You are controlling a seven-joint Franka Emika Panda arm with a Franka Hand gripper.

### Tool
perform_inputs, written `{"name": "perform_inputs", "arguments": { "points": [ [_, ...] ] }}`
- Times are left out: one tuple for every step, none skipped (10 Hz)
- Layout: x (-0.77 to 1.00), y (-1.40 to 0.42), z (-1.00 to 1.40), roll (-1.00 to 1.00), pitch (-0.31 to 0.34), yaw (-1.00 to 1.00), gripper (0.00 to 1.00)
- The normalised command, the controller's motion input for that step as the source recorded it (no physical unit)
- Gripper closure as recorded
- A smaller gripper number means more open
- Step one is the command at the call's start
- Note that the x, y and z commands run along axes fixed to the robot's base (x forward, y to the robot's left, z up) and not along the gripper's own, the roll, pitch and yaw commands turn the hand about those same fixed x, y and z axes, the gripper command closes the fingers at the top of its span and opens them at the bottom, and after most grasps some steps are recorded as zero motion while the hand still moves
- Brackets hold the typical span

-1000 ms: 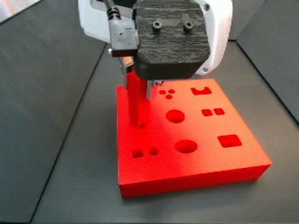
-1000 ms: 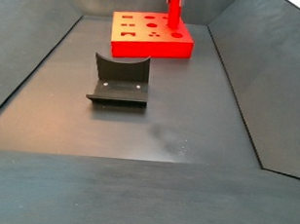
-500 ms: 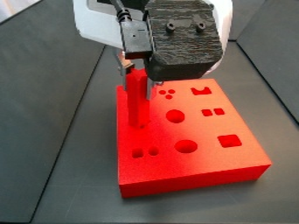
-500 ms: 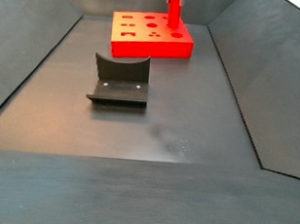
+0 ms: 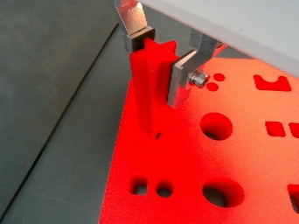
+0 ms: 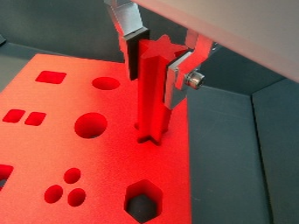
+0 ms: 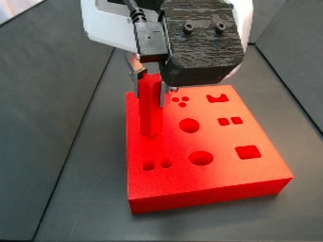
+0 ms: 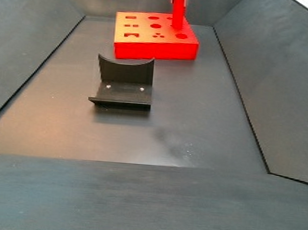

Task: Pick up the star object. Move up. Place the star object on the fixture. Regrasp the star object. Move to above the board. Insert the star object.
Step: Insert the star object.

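The star object (image 7: 149,106) is a tall red star-section prism. It stands upright with its foot in a hole at the edge of the red board (image 7: 217,175). It also shows in both wrist views (image 5: 146,101) (image 6: 152,101) and in a side view (image 8: 180,14). My gripper (image 7: 146,70) is right above it. In both wrist views the gripper (image 5: 162,63) (image 6: 156,72) has its silver fingers on either side of the star's top end, pressed against it, so it is closed on the star.
The board (image 8: 151,49) carries several other cut-out holes, round, square and hexagonal (image 6: 140,203). The dark fixture (image 8: 123,83) stands on the grey floor in front of the board. Sloping dark walls enclose the floor on both sides.
My gripper has stayed at the same height on the star object, and the star has stayed upright in the board.
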Motion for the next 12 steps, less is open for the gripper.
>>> {"name": "perform_inputs", "arguments": {
  "points": [
    [-0.05, 0.11, -0.02, 0.0, 0.039, 0.06, 1.0],
    [-0.13, 0.12, -0.14, 0.0, 0.02, 0.2, 1.0],
    [0.0, 0.09, -0.23, 0.0, 0.044, 0.26, 1.0],
    [0.0, 0.0, -0.36, 0.0, 0.01, 0.2, 1.0],
    [0.0, -0.03, -0.49, 0.0, 0.0, 0.12, 1.0],
    [0.0, -0.08, -0.61, 0.02, 0.0, 0.09, 1.0],
    [0.08, -0.05, -0.71, 0.04, 0.0, 0.08, 1.0],
    [0.05, -0.05, -0.89, 0.06, 0.0, 0.06, 1.0],
    [0.0, 0.0, -0.68, 0.06, -0.079, 0.0, 1.0],
    [0.0, 0.0, 0.0, 0.0, -0.017, 0.0, 1.0],
    [-0.07, 0.0, 0.0, 0.03, 0.0, 0.0, 1.0],
    [0.0, 0.0, 0.0, 0.0, 0.0, 0.0, 1.0]
  ]
}}
